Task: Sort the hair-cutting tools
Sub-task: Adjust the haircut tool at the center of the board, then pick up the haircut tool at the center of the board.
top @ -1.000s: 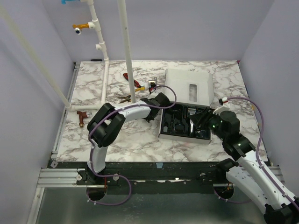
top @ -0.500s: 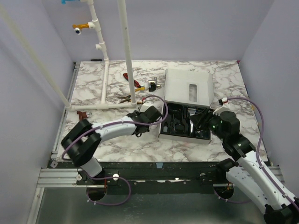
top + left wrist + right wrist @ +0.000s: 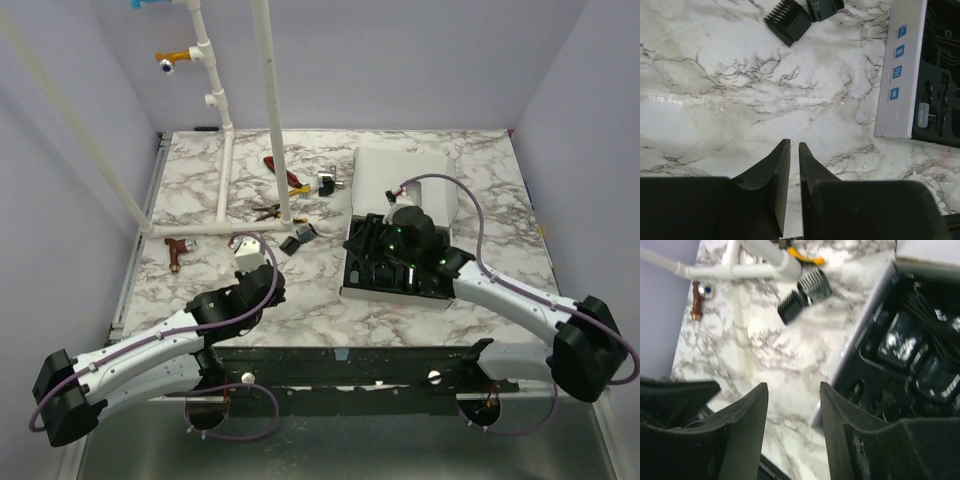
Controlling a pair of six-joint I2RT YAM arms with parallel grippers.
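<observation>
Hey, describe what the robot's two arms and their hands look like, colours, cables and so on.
The left arm and the right arm have white shells with chunky black joints. A thin purple cable runs along each. The left hand and the right hand each have two matte black fingers tapering to wedge tips. Small green lights glow near the right wrist.
</observation>
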